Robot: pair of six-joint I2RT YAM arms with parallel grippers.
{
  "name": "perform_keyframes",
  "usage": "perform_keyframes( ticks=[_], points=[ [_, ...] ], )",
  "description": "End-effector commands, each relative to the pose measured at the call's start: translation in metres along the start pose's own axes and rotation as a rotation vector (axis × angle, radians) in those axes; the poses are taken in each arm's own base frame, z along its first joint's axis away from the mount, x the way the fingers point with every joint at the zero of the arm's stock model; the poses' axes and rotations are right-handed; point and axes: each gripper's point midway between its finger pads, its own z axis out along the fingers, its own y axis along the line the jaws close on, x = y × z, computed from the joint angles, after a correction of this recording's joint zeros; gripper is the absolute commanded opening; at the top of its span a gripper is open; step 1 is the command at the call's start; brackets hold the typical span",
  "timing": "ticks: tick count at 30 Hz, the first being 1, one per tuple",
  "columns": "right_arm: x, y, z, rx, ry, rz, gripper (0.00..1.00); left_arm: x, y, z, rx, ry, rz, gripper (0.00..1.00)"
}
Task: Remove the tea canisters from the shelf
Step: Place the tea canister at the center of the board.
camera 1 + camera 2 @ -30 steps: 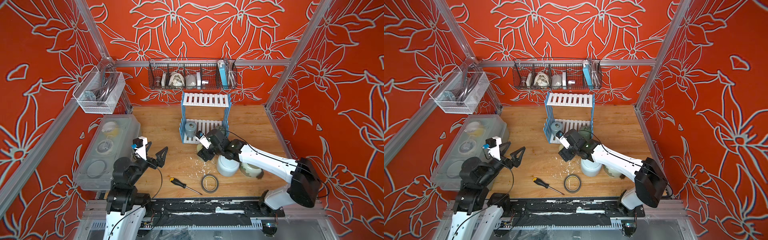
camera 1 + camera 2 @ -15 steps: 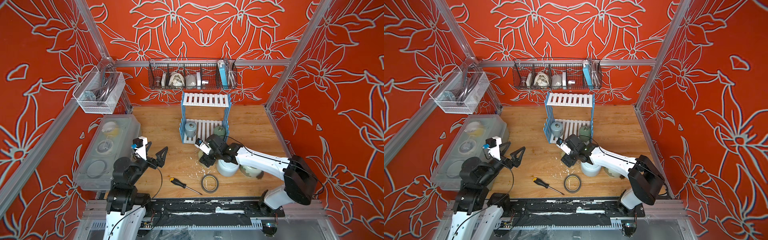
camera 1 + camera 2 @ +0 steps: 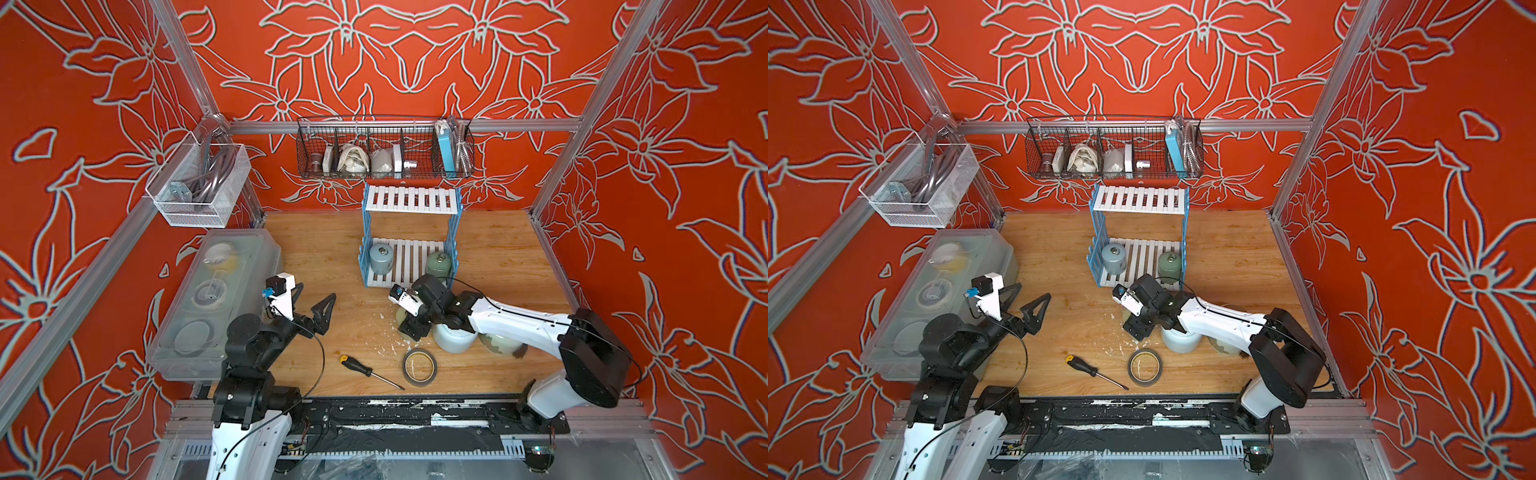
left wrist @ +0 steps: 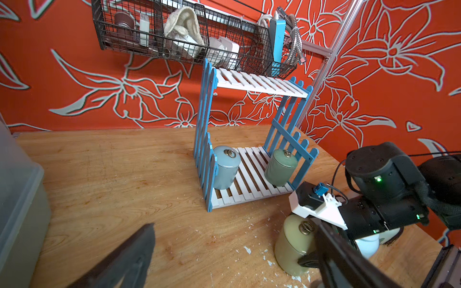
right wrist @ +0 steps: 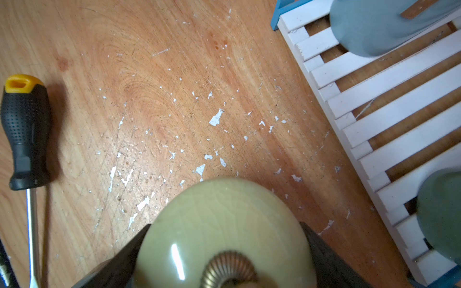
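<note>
Canister [image 5: 224, 219], yellow-green, clamped btwn right gripper [image 5: 224, 251] jaws; upright.

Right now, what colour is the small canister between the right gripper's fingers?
The small canister is glossy pale yellow-green, seen best in the right wrist view.

The jar [image 5: 224, 224] is glossy, crackle-glazed; the wooden desk [image 5: 162, 74] is scratched and flecked; the shelf [image 5: 351, 139] looks matt-painted; the screwdriver [image 5: 25, 139] grip is dimpled.
</note>
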Motion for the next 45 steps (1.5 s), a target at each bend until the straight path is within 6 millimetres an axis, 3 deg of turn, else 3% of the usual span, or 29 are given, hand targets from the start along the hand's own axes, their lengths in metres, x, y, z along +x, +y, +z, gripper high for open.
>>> perform_keyframes(
  ticks=[1,4,9,12,15,19,27,35,45],
  points=[
    [-0.017,0.001,-0.001,0.0,-0.078,-0.039,0.57,-0.002,0.003,0.0,-0.017,-0.013,0.014,0.99],
    [-0.013,0.0,0.004,0.011,-0.067,-0.041,0.59,-0.002,-0.004,0.001,0.026,-0.012,0.012,0.99],
    [-0.006,-0.006,0.007,0.044,-0.039,-0.059,0.67,-0.002,0.002,0.001,-0.008,-0.015,0.013,0.99],
    [-0.008,-0.01,0.003,0.068,-0.043,-0.062,0.75,-0.001,-0.005,0.001,0.032,-0.006,0.009,0.99],
    [-0.014,-0.01,-0.008,0.074,-0.067,-0.07,0.83,-0.001,0.002,0.001,-0.006,-0.005,0.008,0.99],
    [-0.016,-0.009,-0.018,0.082,-0.096,-0.079,0.99,-0.001,-0.005,0.001,0.035,-0.005,0.007,0.99],
    [-0.021,-0.01,-0.044,0.107,-0.13,-0.075,1.0,-0.001,-0.005,0.001,0.035,0.002,0.002,0.99],
    [-0.034,-0.026,-0.097,0.232,-0.232,-0.068,0.99,-0.008,-0.012,0.001,0.058,0.007,0.003,0.99],
    [-0.018,-0.043,-0.151,0.352,-0.278,-0.049,0.99,-0.006,-0.027,0.019,0.149,0.112,0.041,0.99]
  ],
)
